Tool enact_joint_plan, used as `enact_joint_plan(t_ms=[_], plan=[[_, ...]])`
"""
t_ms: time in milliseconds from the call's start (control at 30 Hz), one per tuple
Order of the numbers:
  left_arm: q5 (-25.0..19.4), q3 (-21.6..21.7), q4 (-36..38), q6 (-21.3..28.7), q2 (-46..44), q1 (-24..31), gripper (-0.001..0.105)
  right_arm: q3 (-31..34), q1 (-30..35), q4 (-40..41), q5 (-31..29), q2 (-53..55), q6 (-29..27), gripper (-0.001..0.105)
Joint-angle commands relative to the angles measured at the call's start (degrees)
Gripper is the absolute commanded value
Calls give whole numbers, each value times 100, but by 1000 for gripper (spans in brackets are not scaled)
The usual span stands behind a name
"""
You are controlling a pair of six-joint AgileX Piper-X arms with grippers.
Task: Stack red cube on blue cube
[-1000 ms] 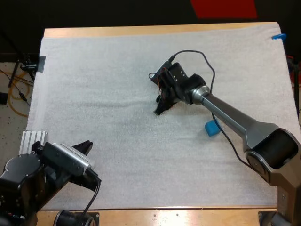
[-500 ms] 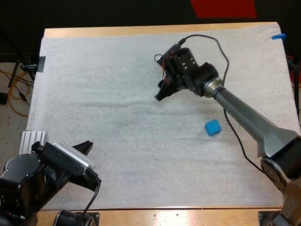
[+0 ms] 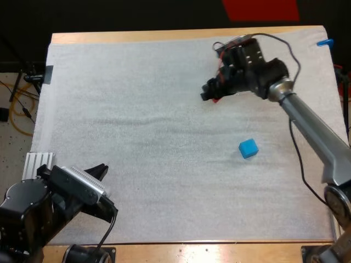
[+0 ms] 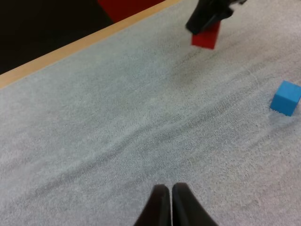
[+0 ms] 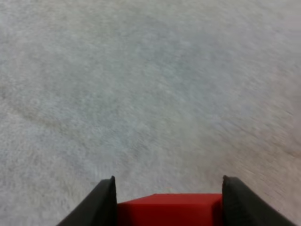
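Now, over the white mat (image 3: 137, 137), my right gripper (image 3: 211, 94) is clamped from both sides on the one red cube (image 4: 205, 38), beyond the one blue cube (image 3: 248, 148) and to its left. My left gripper (image 4: 165, 202), fingers together on nothing, hangs well apart from the blue cube, nearer and far left.

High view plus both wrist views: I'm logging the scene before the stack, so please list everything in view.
red cube: 1, red, between the jaws of the right gripper, over the mat's far right part.
blue cube: 1, blue, on the mat, nearer than the red cube, standing alone.
mat: 1, white, covering the table.
table: 1, wooden, its edge showing beyond the mat's far side.
left gripper: 1, black, jaws shut on nothing, over the mat's near left corner.
right gripper: 1, black, jaws pressing the red cube from both sides.
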State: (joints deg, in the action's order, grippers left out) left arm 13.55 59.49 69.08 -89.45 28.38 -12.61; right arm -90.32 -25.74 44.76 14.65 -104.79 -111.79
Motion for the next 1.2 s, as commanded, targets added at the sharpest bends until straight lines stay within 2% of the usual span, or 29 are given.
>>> enact_joint_plan(t_ms=[0,167,433,767,1033,1167], plan=[[44,15,7,-6,0,-20,0,123,104,45,111,284,-10,21],[44,15,7,-6,0,-20,0,952,401,-134,111,908,13,21],[44,15,7,87,0,-20,0,2141,498,-259,-115,1860,12,21],[44,15,7,92,0,-20,0,3687,498,-924,-115,2855,544,21],[44,15,7,92,0,-20,0,4084,498,-1155,-115,2882,708,21],[44,15,7,92,0,-20,0,4265,498,-1575,-115,2882,824,21]])
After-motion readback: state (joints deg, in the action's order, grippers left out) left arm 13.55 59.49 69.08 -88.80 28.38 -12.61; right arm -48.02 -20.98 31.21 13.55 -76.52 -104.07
